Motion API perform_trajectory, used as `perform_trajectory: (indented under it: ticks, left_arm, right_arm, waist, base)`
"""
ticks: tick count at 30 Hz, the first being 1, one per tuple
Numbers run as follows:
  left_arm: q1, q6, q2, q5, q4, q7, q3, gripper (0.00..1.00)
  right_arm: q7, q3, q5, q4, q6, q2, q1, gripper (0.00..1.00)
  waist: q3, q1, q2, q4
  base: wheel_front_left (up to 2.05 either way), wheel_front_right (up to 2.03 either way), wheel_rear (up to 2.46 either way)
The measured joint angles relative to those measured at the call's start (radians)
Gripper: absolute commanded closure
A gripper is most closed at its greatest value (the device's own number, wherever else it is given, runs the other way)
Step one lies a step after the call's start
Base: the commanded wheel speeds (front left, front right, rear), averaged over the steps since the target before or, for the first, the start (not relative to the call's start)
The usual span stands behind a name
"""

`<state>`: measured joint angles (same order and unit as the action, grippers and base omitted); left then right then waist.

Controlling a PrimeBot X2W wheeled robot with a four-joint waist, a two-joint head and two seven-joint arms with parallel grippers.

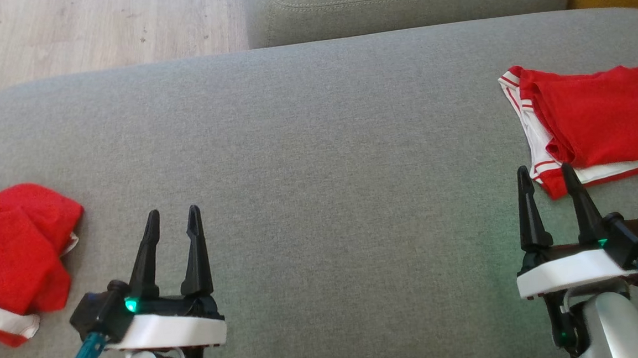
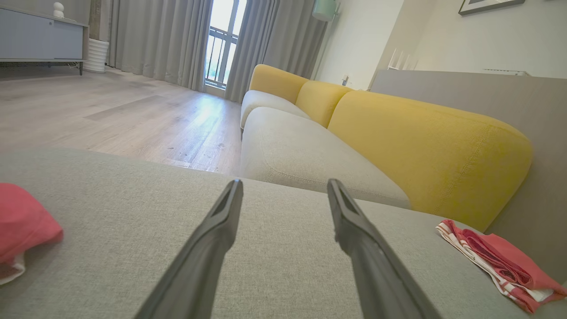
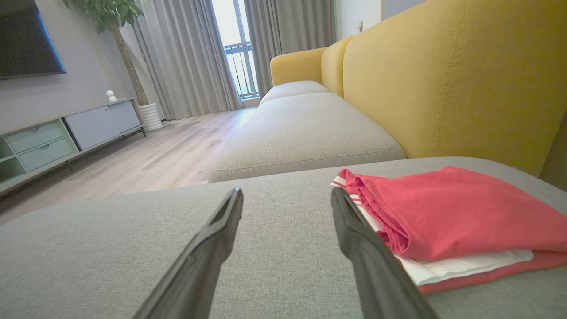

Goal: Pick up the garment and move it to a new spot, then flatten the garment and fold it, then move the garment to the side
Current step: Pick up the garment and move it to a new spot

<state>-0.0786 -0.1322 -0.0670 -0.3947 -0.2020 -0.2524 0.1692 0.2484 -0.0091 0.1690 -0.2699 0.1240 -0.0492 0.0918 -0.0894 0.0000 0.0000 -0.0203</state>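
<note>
**Head view:** crumpled red garment, white trim showing, no clear axis, at left edge of grey cushion. Folded red garment at far right, striped hem twd centre, long axis approx. left-right. Left gripper open, empty; crumpled one apart, to its left. Right gripper open, empty; folded one's near corner just beyond its tips.

**Left wrist view:** jaws apart over bare cushion; garments at either side.

**Right wrist view:** folded one just beside right finger; contact unclear.
</note>
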Motion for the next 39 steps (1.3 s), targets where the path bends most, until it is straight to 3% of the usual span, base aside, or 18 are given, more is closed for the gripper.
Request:
perform_trajectory:
  ticks: [12, 24, 30, 36, 39]
  left_arm:
    - [-0.001, 0.000, 0.006, 0.015, -0.013, 0.000, -0.047, 0.00]
    - [-0.012, 0.000, 0.013, 0.035, -0.049, 0.000, -0.148, 0.00]
    - [-0.061, 0.000, 0.006, 0.044, -0.098, 0.000, -0.197, 0.00]
    - [-0.200, 0.000, -0.091, 0.044, -0.213, 0.001, -0.212, 0.00]
    - [-0.297, 0.000, -0.152, 0.033, -0.303, 0.052, -0.212, 0.00]
  right_arm:
    - [0.002, 0.010, 0.009, 0.026, 0.000, 0.000, 0.000, 0.00]
    - [0.002, 0.027, 0.008, 0.036, 0.000, 0.000, -0.001, 0.00]
    - [0.002, 0.037, 0.001, 0.041, 0.000, 0.000, 0.002, 0.00]
    - [-0.002, 0.039, -0.034, 0.074, 0.000, 0.000, 0.032, 0.00]
    - [-0.013, 0.032, -0.058, 0.105, 0.000, 0.000, 0.053, 0.00]
  waist:
    - [0.005, 0.0000, 0.0000, -0.050]
    - [-0.013, 0.0000, 0.0000, -0.187]
    - [-0.057, 0.0000, 0.0000, -0.220]
    - [-0.127, 0.0001, 0.0000, -0.220]
    - [-0.170, 0.0002, 0.0000, -0.216]
  base:
    - [0.00, 0.00, 0.00]
    - [0.00, 0.00, 0.00]
    - [0.00, 0.00, 0.00]
    - [0.00, 0.00, 0.00]
    - [0.00, 0.00, 0.00]
